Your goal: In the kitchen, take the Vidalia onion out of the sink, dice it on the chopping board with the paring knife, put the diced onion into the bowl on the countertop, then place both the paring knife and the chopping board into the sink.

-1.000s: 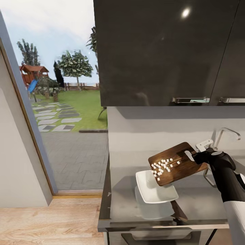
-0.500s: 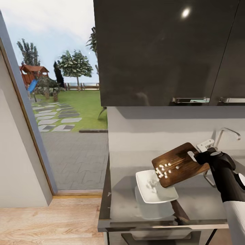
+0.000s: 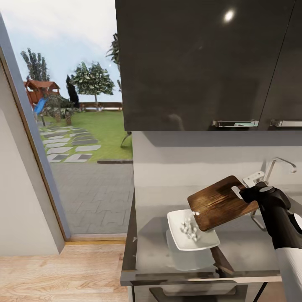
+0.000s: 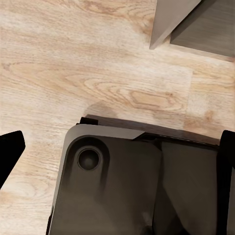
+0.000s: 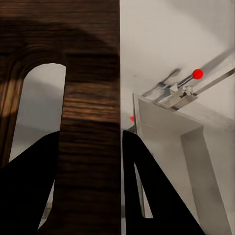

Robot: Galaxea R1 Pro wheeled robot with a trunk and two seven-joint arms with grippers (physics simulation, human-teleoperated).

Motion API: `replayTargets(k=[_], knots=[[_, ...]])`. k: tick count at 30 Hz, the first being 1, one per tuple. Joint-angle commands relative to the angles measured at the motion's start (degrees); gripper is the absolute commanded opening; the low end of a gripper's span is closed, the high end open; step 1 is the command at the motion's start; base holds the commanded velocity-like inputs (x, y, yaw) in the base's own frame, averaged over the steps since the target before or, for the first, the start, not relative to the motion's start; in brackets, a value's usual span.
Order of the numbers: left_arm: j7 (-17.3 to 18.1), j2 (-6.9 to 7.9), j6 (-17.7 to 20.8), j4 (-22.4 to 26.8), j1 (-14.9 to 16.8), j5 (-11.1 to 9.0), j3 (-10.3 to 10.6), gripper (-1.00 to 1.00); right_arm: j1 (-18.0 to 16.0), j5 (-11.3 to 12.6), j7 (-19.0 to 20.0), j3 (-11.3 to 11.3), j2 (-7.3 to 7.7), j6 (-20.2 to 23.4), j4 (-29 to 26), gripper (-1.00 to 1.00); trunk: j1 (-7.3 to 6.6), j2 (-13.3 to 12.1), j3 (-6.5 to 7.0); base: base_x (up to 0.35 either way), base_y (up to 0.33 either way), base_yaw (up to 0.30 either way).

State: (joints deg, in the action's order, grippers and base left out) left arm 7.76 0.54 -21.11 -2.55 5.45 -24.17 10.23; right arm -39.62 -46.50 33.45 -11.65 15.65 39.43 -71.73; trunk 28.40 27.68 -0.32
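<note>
On the grey countertop (image 3: pixel 247 247), the right gripper (image 3: pixel 246 193) pinches the chopping board (image 3: pixel 220 202) by its handle, tilted over the white bowl (image 3: pixel 192 235) holding diced onion (image 3: pixel 188 227); left gripper's fingers (image 4: pixel 10 149) spread

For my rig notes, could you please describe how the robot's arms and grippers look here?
The right arm is glossy black and rounded, turning white nearer the body. The right gripper has two flat, black, tapering fingers. The left gripper's fingers are black too.

Home kitchen: grey countertop (image 3: pixel 251 247), dark wall cabinets (image 3: pixel 201 63), sink (image 5: pixel 161 122) tap (image 3: pixel 279 164), garden doorway (image 3: pixel 79 126).
</note>
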Motion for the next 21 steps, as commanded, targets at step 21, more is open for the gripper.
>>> replayTargets(k=[21], knots=[[0.4,-0.01,-0.3,-0.3,0.1,-0.6,0.4,1.0,0.0,0.9,1.6,-3.9,0.21,-0.1,0.0,-1.0,0.02,0.1,-0.03,0.0,0.0,0.0]])
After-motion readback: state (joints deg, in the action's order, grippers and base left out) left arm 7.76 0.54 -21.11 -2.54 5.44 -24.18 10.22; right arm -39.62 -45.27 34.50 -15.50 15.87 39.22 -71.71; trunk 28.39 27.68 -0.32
